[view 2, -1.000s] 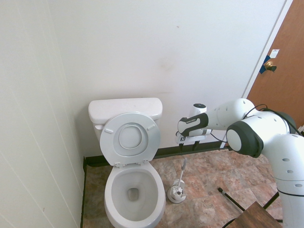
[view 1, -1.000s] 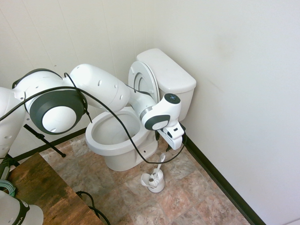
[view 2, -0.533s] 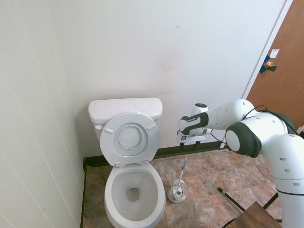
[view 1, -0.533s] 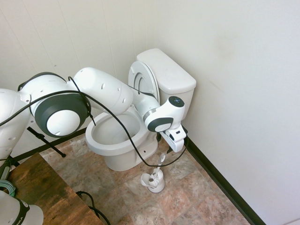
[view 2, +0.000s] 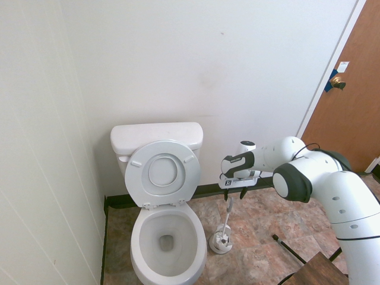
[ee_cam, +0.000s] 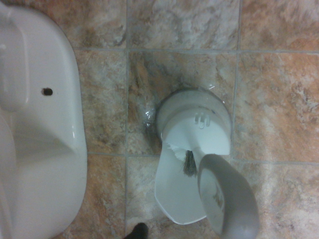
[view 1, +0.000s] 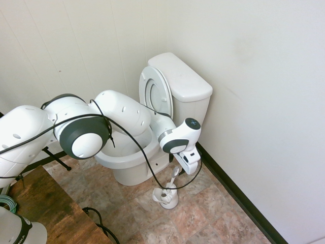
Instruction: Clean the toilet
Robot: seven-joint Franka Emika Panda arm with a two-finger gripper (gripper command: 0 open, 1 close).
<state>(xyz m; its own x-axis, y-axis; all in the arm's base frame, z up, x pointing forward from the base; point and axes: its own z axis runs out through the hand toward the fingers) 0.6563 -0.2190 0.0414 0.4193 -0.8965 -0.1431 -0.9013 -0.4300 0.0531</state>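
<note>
- Floor [view 1: 203,203]: square tiles, mottled brown, pinkish and grey, thin pale joints between them; surface glossy in places in the wrist view.
- Toilet [view 1: 133,170]: white, foot directly on floor; centre of frame in first exterior view, lower left to lower centre in second.
- Holder [view 1: 169,202]: white, round base upright on floor, near toilet and apart from it; lower centre of frame in both exterior views, to the right of the toilet's foot in first.

A brass knob [view 2: 338,84] sits on the brown door [view 2: 341,122].
</note>
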